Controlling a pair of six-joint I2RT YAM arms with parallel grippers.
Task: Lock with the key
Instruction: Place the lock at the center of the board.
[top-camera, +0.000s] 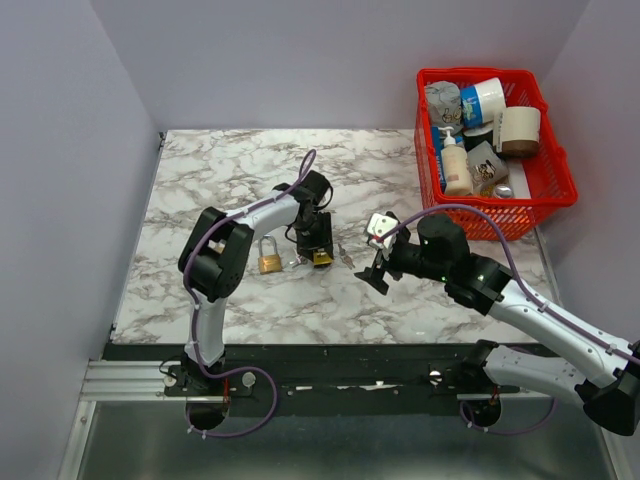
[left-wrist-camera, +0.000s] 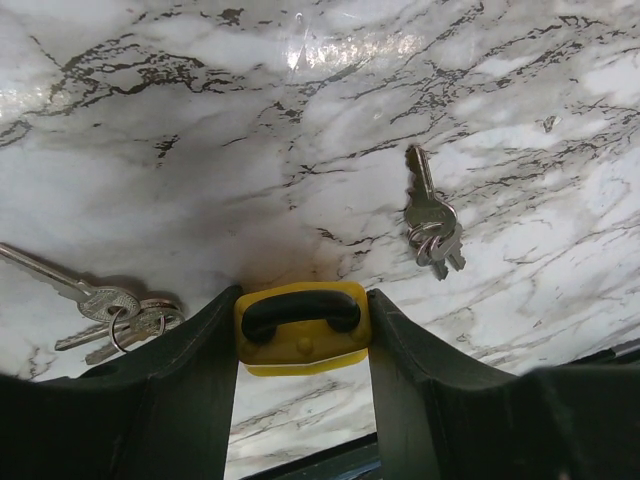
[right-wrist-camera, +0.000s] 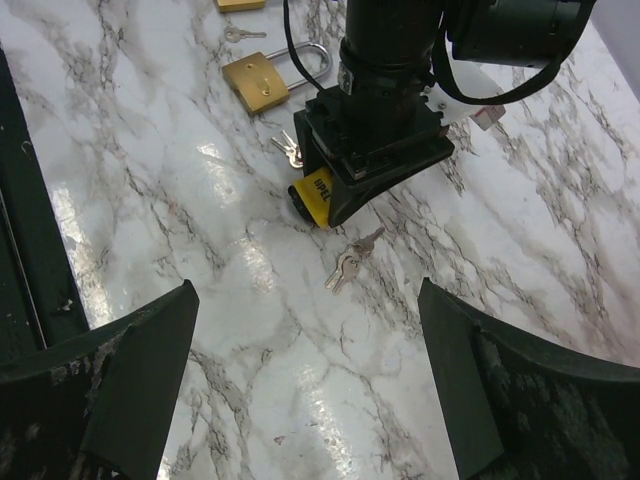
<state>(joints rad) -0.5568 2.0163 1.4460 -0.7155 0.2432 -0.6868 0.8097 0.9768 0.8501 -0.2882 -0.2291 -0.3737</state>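
My left gripper (top-camera: 320, 250) is shut on a small yellow padlock (left-wrist-camera: 300, 345) with a black shackle, holding it by its sides just above the marble table (top-camera: 200, 180). One bunch of keys (left-wrist-camera: 432, 215) lies to the right of the padlock and another bunch (left-wrist-camera: 115, 310) to its left. In the right wrist view the yellow padlock (right-wrist-camera: 318, 195) shows under the left gripper, with the nearer key bunch (right-wrist-camera: 350, 262) on the marble in front of it. My right gripper (right-wrist-camera: 305, 310) hovers open and holds nothing, a short way from those keys.
A brass padlock (top-camera: 269, 258) with a silver shackle lies on the table left of the left gripper. A red basket (top-camera: 430, 150) full of bottles and rolls stands at the back right. Grey walls close in the table at the back and left.
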